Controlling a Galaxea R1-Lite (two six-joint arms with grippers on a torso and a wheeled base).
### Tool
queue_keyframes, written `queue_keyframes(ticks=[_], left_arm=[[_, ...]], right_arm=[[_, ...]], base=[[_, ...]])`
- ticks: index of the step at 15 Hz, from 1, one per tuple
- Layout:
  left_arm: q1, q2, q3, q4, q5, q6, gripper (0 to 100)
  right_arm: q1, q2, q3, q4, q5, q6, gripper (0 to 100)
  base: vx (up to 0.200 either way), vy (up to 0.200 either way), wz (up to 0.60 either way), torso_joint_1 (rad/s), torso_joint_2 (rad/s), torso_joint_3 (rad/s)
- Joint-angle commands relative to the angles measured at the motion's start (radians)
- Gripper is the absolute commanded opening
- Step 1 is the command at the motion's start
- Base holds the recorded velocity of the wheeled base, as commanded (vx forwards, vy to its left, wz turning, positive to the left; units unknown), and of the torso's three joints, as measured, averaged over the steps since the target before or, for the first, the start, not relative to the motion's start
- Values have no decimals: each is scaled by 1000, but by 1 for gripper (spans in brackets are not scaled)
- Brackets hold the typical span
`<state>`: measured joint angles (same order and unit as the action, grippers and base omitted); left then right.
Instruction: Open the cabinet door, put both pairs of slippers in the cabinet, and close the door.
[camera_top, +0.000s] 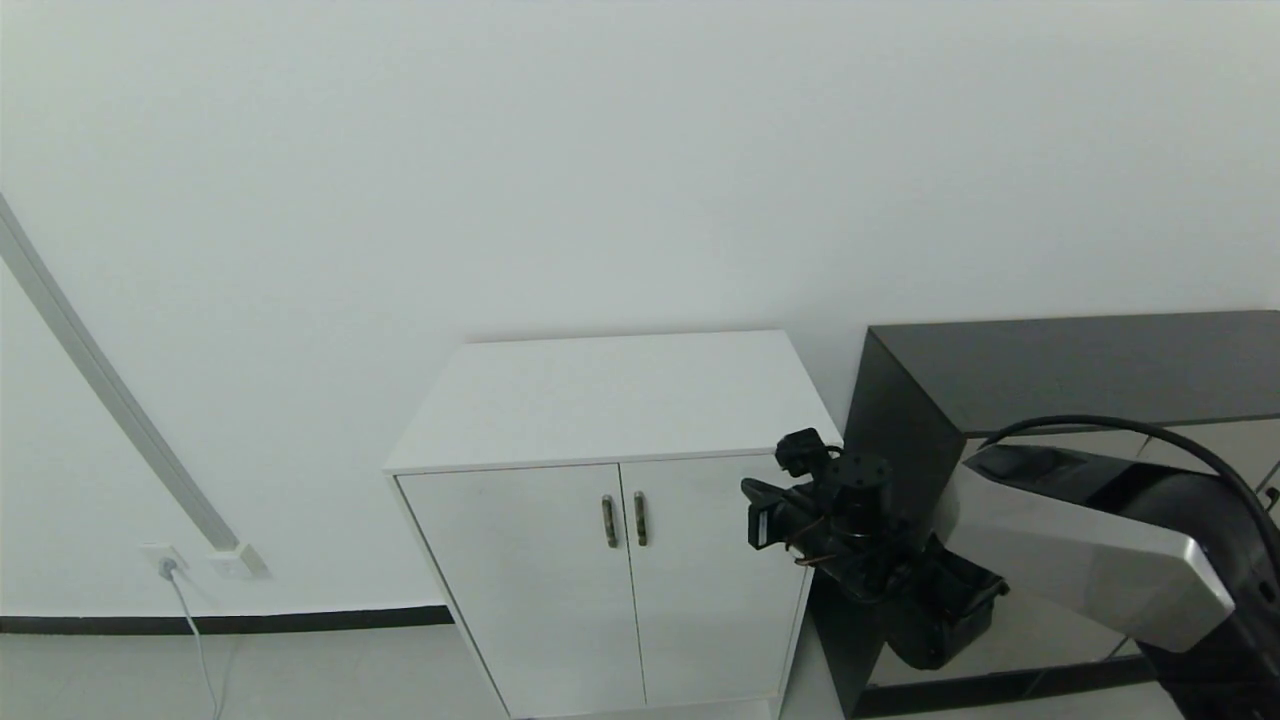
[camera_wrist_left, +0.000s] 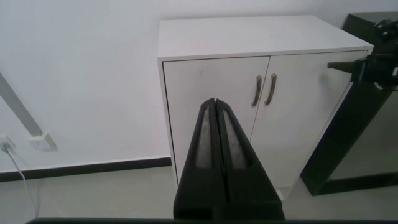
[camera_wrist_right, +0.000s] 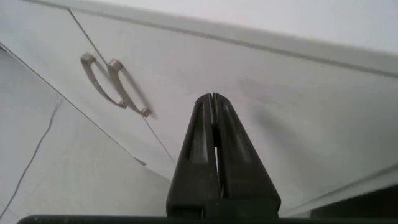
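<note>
One white cabinet (camera_top: 610, 400), fitted with two doors (camera_top: 520, 580) and two handles (camera_top: 609, 521), is shown, and one dark sideboard (camera_top: 1080, 365), two wall sockets (camera_top: 160, 557), one cable (camera_top: 195, 630) and one wall-mounted conduit (camera_top: 100, 378) are also counted.

Head view: high vantage, facing forward and down onto the top and both doors of the white cabinet (camera_top: 610, 400), at moderate range. Left wrist view: lower and farther back, facing the cabinet front almost squarely, sighting along the left gripper (camera_wrist_left: 215, 104). Right wrist view: close to the right door (camera_wrist_right: 280, 106), tilted, sighting along the right gripper (camera_wrist_right: 212, 99). All three views share the paired door handles (camera_top: 625, 520)
</note>
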<state>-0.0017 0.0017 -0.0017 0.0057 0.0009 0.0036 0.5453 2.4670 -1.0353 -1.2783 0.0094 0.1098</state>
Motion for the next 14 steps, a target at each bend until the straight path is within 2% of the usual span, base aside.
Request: queue_keyframes(ticks=[1,5,9,14], left_arm=[[0,0,0,0,1,-4,0],[0,0,0,0,1,-2,0],[0,0,0,0,-1,-1,0],[0,0,0,0,-1,-2,0]], right_arm=[[-31,-137,199,-95,-17,4,0],[-123,-310,511,-260,-54,-1,0],[-246,-482,736,-273,-134,-9,0],[-380,-654,957,-285,-163,-47,0]], base=[[0,0,0,0,0,0],[0,0,0,0,0,0],[0,0,0,0,0,0],[0,0,0,0,0,0]])
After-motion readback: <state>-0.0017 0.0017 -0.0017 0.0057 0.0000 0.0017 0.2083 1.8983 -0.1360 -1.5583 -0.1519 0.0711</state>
